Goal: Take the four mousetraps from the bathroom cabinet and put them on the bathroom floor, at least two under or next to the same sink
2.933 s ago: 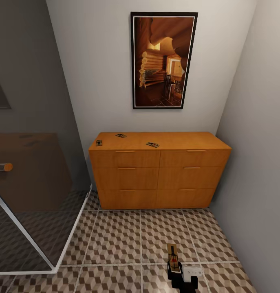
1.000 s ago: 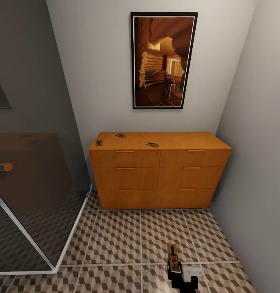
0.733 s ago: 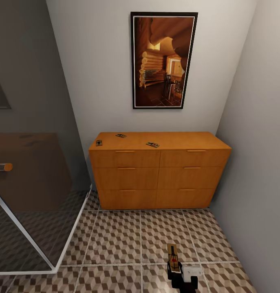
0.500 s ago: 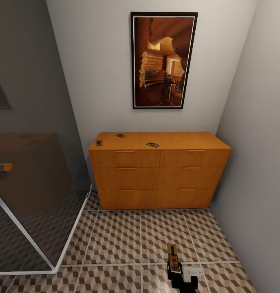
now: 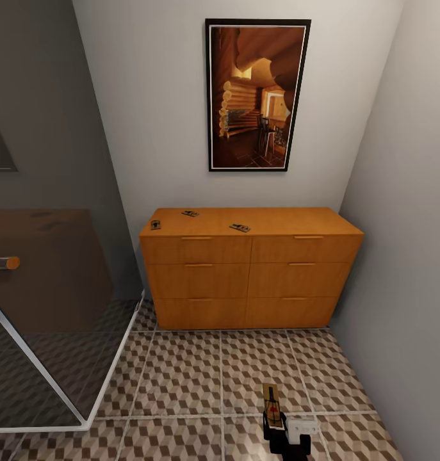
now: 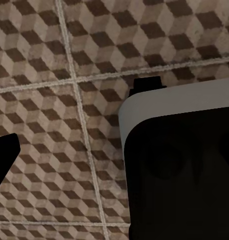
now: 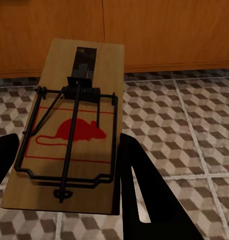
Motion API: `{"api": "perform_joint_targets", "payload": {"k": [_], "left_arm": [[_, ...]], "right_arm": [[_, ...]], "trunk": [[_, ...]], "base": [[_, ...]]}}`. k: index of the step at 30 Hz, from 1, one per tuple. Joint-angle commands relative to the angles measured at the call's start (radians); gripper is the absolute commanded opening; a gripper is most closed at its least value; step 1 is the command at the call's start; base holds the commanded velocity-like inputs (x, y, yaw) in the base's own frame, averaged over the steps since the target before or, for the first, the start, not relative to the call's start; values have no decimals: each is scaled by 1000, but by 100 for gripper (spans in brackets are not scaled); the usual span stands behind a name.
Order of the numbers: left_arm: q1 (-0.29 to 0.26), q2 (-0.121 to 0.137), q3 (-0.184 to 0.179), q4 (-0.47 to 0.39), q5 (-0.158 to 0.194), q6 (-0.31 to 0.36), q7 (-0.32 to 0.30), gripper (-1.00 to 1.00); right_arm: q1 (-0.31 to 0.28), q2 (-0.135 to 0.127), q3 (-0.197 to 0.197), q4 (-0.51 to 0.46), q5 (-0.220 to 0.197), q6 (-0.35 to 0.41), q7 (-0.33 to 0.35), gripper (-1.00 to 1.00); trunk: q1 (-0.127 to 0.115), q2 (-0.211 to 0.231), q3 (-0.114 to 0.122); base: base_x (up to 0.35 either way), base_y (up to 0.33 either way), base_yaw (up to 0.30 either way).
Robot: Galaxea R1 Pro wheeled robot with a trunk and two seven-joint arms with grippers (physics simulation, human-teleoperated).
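The cabinet [image 5: 252,266] stands in the middle of the head view, against the white wall and under a framed picture [image 5: 257,95]. All six drawers are closed. Three mousetraps lie on its flat top, all in the left half: one [image 5: 155,225] near the left edge, one [image 5: 190,213] further back, and one [image 5: 239,227] close to the middle. They are apart from each other.

The fourth mousetrap [image 5: 271,404] is at the bottom of the head view, right of centre, above the floor [image 5: 181,378] with the cube pattern. The right gripper [image 5: 275,428] holds it, with its jaws closed on the near end of the board, and the board points toward the cabinet. In the right wrist view this mousetrap [image 7: 74,131] is seen from close: a tan board with a dark wire spring and bar and a red mouse drawing. The dark fingers [image 7: 139,195] of the gripper are on both sides of its near end, and the lower drawers and the tiles are behind it.

A glass shower wall [image 5: 53,307] with a white frame takes the left side of the head view.

The left wrist view shows floor tiles [image 6: 54,100] and a big dark and grey robot part [image 6: 179,165] in the lower right. For the left jaws I cannot tell if they are open or closed.
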Motion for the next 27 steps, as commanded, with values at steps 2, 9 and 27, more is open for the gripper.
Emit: {"api": "perform_joint_targets", "payload": {"k": [2, 9, 27], "left_arm": [[-2, -1, -7, 5, 0, -7, 4, 100], [-2, -1, -7, 5, 0, -7, 4, 100], [-2, 0, -7, 5, -1, -7, 4, 100]], "right_arm": [[-1, 1, -2, 1, 8, -2, -5, -100], [-1, 0, -2, 1, 7, -2, -5, -100], [-1, 0, -2, 1, 7, -2, -5, -100]], "trunk": [[0, -1, -1], [0, -1, -1], [0, -1, -1]], "base": [[0, 0, 0], [0, 0, 0], [0, 0, 0]]}}
